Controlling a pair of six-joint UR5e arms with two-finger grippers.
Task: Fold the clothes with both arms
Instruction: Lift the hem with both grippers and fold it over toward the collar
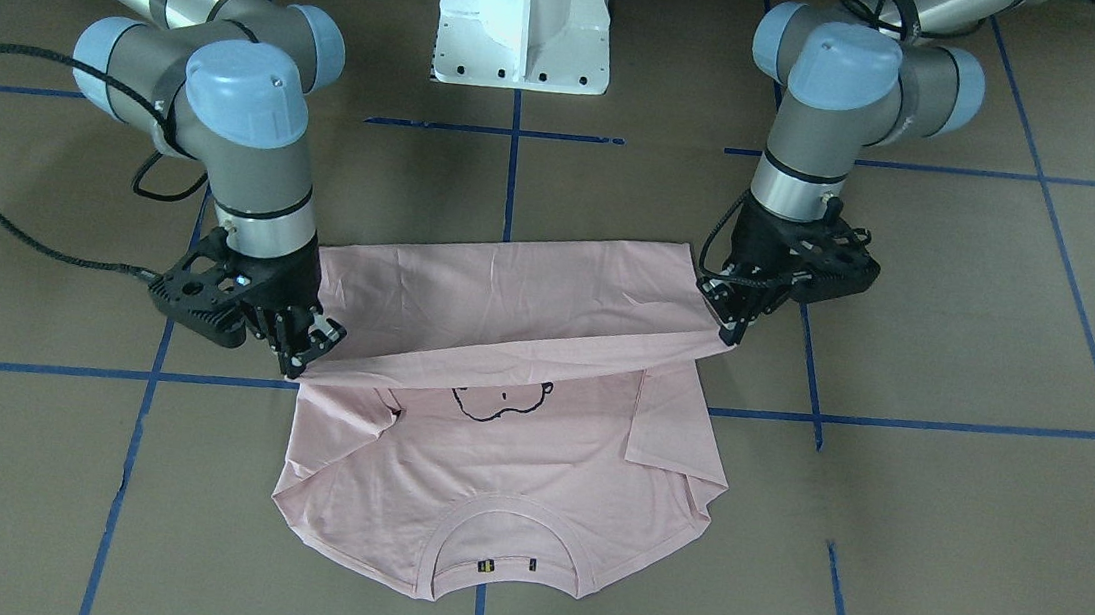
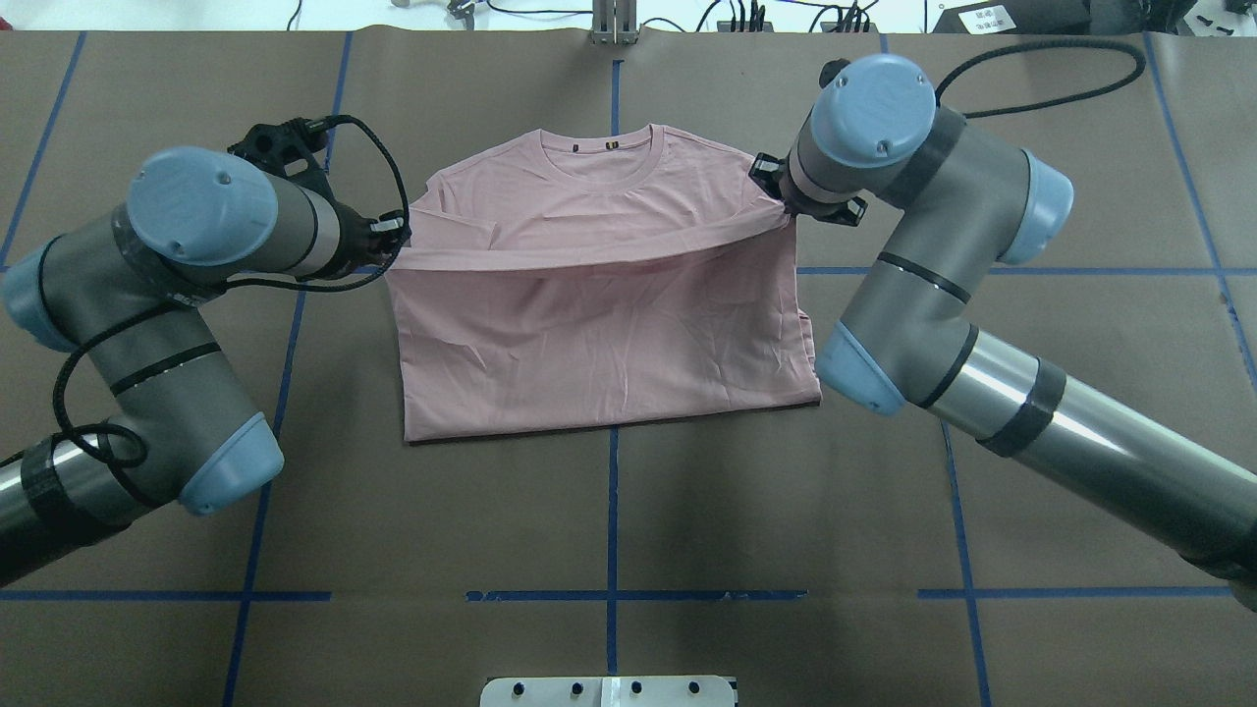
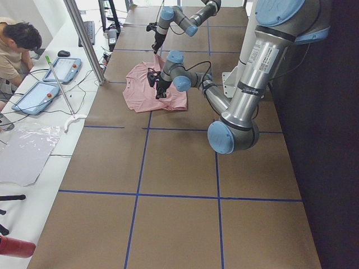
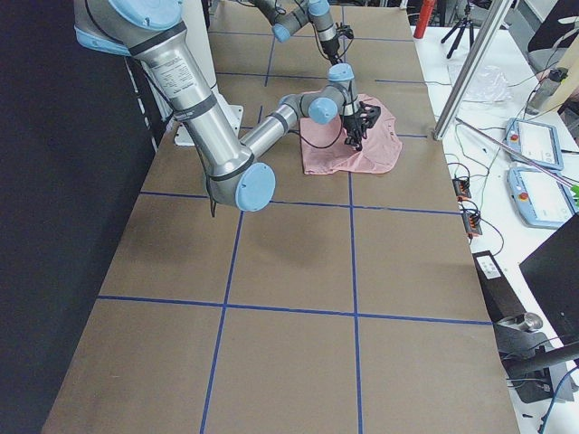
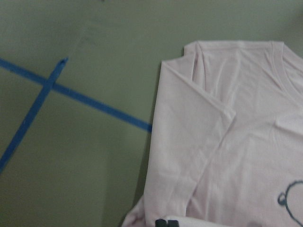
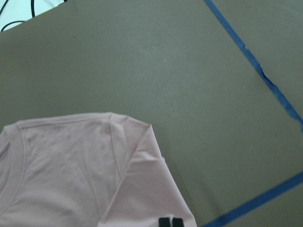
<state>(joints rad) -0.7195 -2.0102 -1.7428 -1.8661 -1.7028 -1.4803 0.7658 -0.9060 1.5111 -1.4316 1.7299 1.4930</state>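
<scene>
The pale pink T-shirt lies on the brown table with its collar on the side away from the robot and both sleeves folded in. Its bottom hem is lifted and held as a taut edge over the chest, half covering the black dog print. My left gripper is shut on one hem corner, and my right gripper is shut on the other. In the overhead view the left gripper and the right gripper hold that edge across the T-shirt. Both wrist views show fingertips pinched together over cloth.
The white pedestal base stands behind the shirt on the robot's side. Blue tape lines grid the brown table. A person sits at a side bench with control tablets. More tablets lie on the other bench.
</scene>
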